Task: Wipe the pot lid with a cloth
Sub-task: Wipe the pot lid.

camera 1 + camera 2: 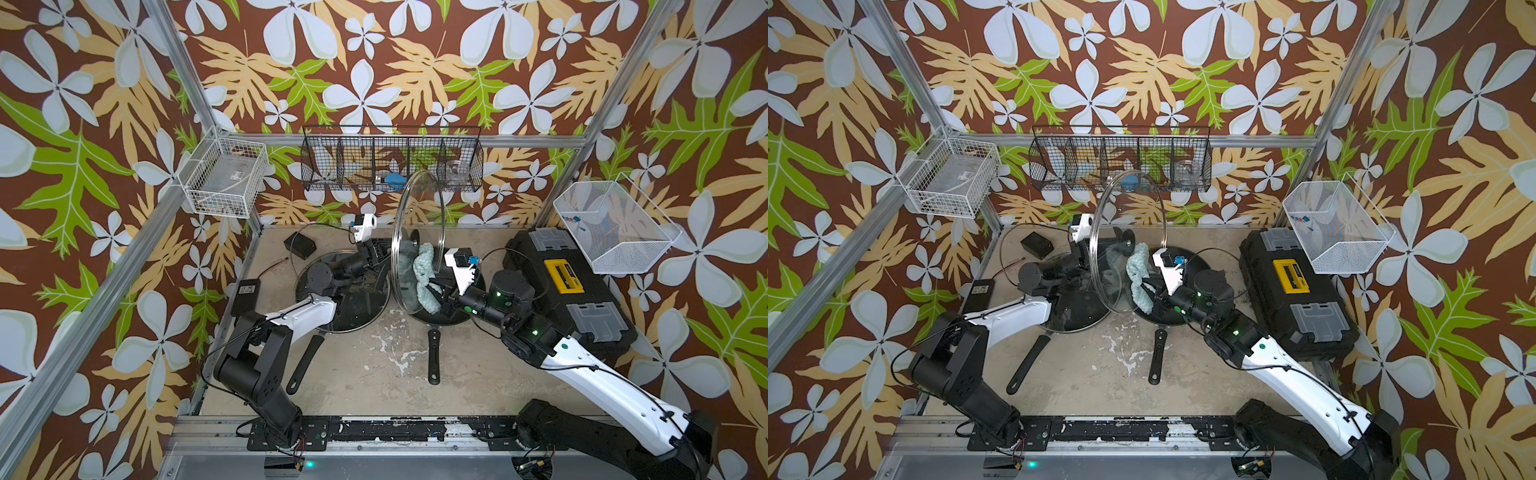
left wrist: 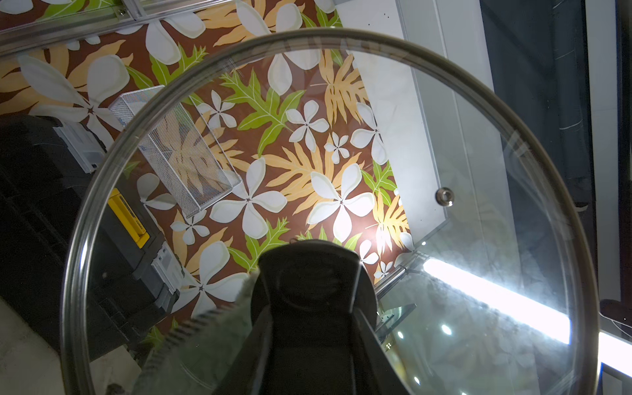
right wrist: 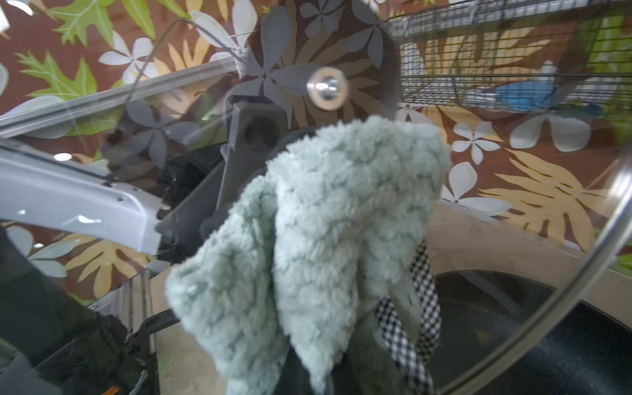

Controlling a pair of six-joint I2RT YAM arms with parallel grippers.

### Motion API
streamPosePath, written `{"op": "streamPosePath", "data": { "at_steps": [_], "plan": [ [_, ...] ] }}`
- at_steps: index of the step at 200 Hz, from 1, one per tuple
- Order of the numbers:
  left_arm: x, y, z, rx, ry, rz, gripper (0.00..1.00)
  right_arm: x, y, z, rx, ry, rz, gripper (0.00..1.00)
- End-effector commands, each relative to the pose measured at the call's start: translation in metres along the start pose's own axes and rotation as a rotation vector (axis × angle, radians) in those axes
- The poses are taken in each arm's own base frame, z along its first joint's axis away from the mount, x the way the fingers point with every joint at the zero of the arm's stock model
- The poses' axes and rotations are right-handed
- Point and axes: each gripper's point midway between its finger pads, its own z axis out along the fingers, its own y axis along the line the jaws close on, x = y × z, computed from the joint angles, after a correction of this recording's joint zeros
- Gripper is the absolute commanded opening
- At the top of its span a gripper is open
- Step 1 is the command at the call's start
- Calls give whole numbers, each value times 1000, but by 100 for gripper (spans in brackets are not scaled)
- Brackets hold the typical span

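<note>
Pot lid (image 1: 409, 216) (image 1: 1125, 224), round clear glass w/ steel rim, stands on edge mid-table betw. the two arms, its lower rim over a black frying pan (image 1: 440, 322).

Writing: small white marks on the flat black power adapter (image 1: 245, 291) and dark text on the yellow latch (image 1: 561, 272) of the black plastic toolbox (image 1: 582, 320). Both too small to read.

Lid glass looks hazy in patches. It has a metal-ringed vent (image 2: 444, 196) partway to the rim and a shiny centre screw (image 3: 326, 87). Left gripper (image 2: 309, 307) is clamped on the lid's black knob (image 2: 307, 273).

Right gripper (image 1: 436, 291) is closed on the pale teal-green nubby cloth (image 1: 424, 270) (image 3: 325, 222), bunched up & pressed against the lid face opposite the knob. Black-and-white checked trim (image 3: 424, 307) shows along one cloth edge.

Hidden: right fingers are buried under the cloth in the right wrist view. Fr. the left wrist the cloth (image 2: 205, 342) shows only as a blur thru the glass.
</note>
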Motion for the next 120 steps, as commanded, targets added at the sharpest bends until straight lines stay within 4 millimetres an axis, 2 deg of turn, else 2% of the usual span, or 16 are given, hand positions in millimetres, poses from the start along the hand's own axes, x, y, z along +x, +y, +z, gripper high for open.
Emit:
{"op": "streamPosePath", "data": {
  "at_steps": [1, 35, 71, 100, 120],
  "plan": [
    [14, -61, -5, 212, 15, 205, 0, -22, -22, 2, 72, -93, 51, 0],
    [16, -61, -6, 212, 16, 206, 0, -59, -46, 12, 125, -162, 49, 0],
    [20, -66, -7, 216, 24, 220, 0, -111, -53, 25, 121, -215, -9, 0],
    [21, -67, -8, 215, 24, 225, 0, -149, -32, 30, 29, -246, -59, 0],
    [20, -66, -8, 211, 22, 227, 0, -164, -8, 31, -45, -258, -94, 0]
  ]
}}
